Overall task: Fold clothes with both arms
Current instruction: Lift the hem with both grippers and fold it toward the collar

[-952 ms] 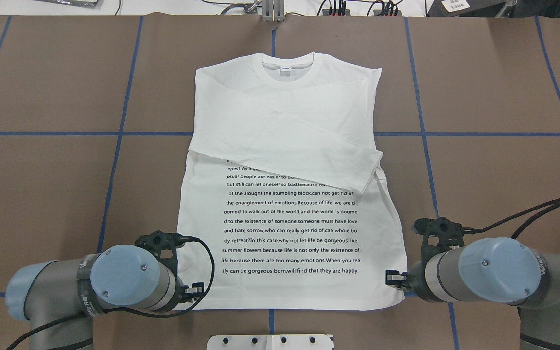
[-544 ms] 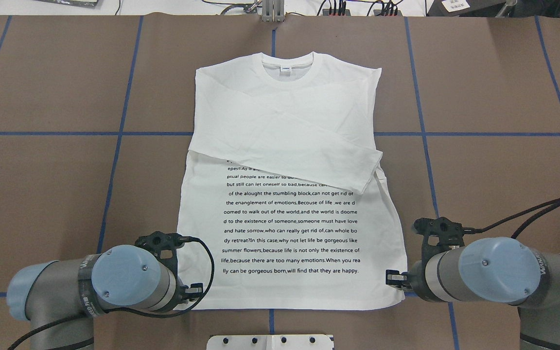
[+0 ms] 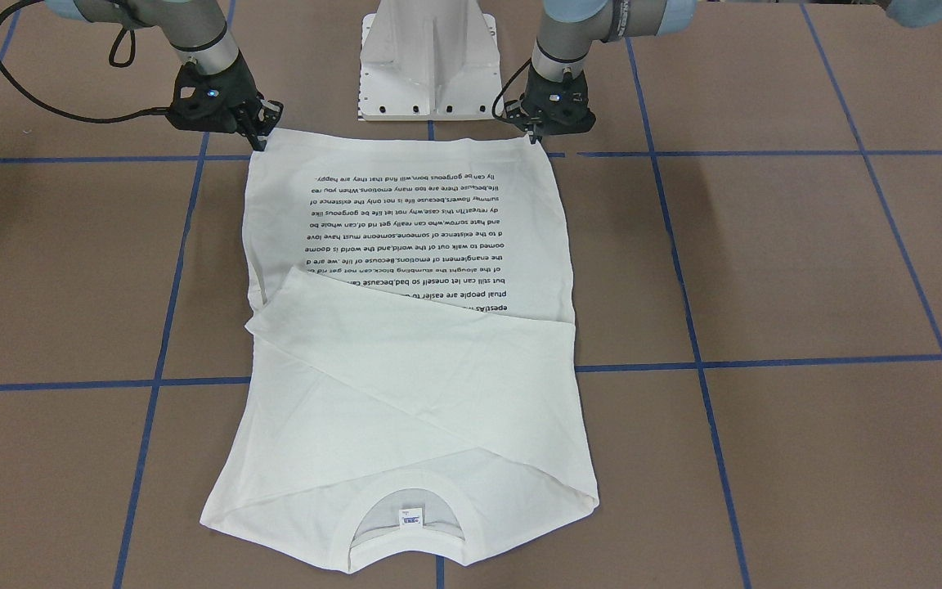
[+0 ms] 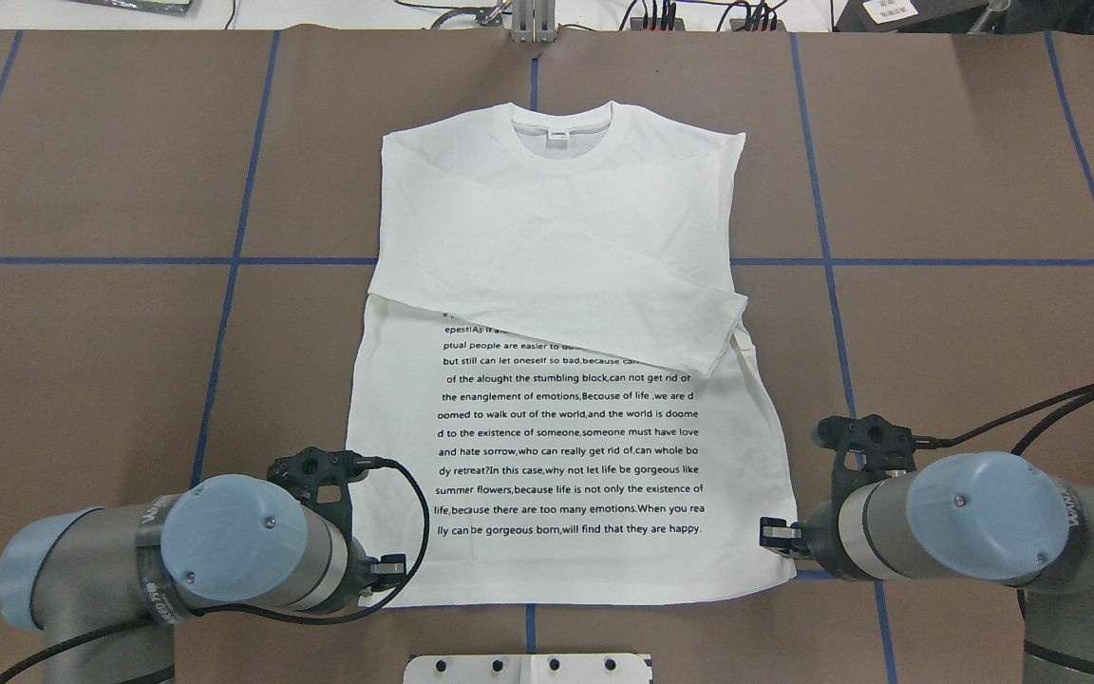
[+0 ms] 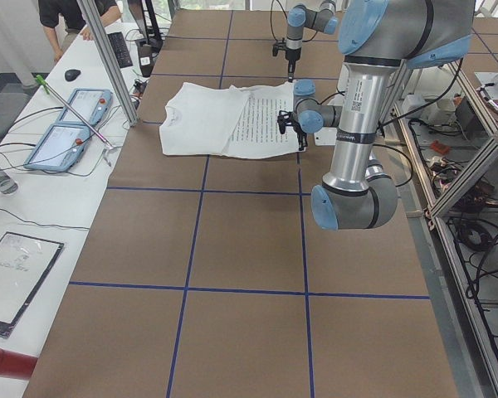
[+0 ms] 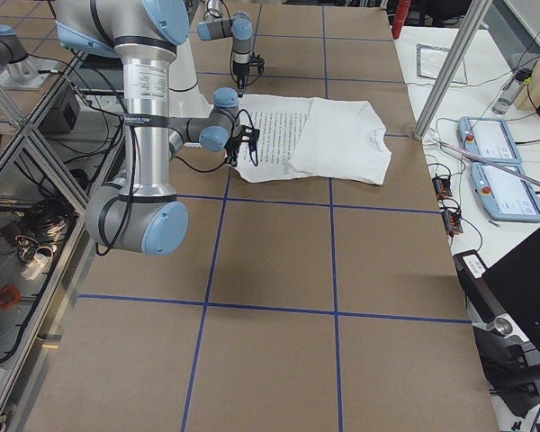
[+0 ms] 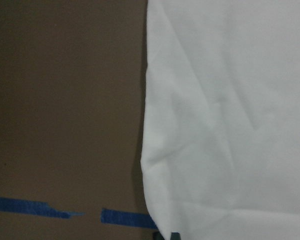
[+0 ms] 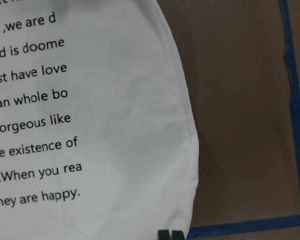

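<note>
Overhead exterior: a large white long-sleeved shirt [image 4: 556, 237] lies flat. The black right gripper [image 4: 773, 535] pinches one hem corner; the left gripper [image 4: 387, 570] pinches the other.

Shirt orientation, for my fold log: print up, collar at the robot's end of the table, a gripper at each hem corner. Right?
No: the collar of the shirt lies at the far end of the table, away from the robot; the hem is at the robot's end. The overhead exterior view shows it.
</note>
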You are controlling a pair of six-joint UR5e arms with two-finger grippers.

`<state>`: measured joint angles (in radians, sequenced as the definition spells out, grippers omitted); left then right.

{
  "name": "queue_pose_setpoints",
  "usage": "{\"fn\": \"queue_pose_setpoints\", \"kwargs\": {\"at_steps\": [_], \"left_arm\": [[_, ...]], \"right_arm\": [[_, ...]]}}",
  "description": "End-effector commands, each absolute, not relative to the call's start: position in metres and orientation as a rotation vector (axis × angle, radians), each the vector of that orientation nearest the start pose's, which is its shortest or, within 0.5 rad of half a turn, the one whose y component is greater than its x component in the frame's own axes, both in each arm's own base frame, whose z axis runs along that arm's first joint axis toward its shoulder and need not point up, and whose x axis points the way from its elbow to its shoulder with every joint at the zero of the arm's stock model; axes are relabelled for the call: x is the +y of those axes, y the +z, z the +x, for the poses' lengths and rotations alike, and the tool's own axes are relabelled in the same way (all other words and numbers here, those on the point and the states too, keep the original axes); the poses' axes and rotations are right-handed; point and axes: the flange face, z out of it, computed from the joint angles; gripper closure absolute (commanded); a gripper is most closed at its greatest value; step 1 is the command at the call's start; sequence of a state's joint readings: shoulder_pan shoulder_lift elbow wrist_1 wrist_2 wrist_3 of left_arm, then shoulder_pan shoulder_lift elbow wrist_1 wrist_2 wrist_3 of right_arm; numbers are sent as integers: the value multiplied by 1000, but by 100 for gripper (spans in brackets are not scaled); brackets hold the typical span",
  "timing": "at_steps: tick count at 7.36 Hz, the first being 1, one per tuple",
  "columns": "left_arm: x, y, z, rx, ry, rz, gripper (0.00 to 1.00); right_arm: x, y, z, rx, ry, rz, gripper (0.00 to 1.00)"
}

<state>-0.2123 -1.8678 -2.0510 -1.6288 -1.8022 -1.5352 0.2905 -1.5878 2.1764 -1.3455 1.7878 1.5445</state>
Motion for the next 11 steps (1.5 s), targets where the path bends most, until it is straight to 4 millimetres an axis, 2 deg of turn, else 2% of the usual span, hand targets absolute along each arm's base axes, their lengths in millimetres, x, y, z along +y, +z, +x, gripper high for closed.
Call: {"fn": "queue_pose_setpoints", "kwargs": {"at_steps": [1, 3, 4, 5, 6, 7, 8, 10, 11], "left_arm": [[-216, 251, 465, 911, -60, -123, 100], [-207, 225, 434, 932, -44, -147, 100], [-203, 213, 422, 955, -75, -177, 100], [-193, 202, 411, 969, -99, -212, 100], [-175, 195, 403, 952, -73, -237, 100], [-171, 192, 393, 936, -75, -240, 100], [-172, 194, 392, 927, -78, -241, 100], [-180, 196, 398, 923, -91, -228, 100], [-205, 193, 389, 937, -143, -194, 100]], "right_arm": [[-253, 357, -382, -850, 184, -122, 100], [-242, 340, -364, -889, 155, -139, 100], [-233, 327, -358, -922, 114, -207, 100], [-221, 317, -341, -946, 82, -246, 100], [-210, 306, -332, -967, 52, -278, 100], [-206, 301, -330, -979, 38, -289, 100], [-207, 298, -331, -987, 33, -285, 100], [-233, 298, -318, -1004, 58, -227, 100], [-254, 298, -314, -1017, 52, -172, 100]]}}
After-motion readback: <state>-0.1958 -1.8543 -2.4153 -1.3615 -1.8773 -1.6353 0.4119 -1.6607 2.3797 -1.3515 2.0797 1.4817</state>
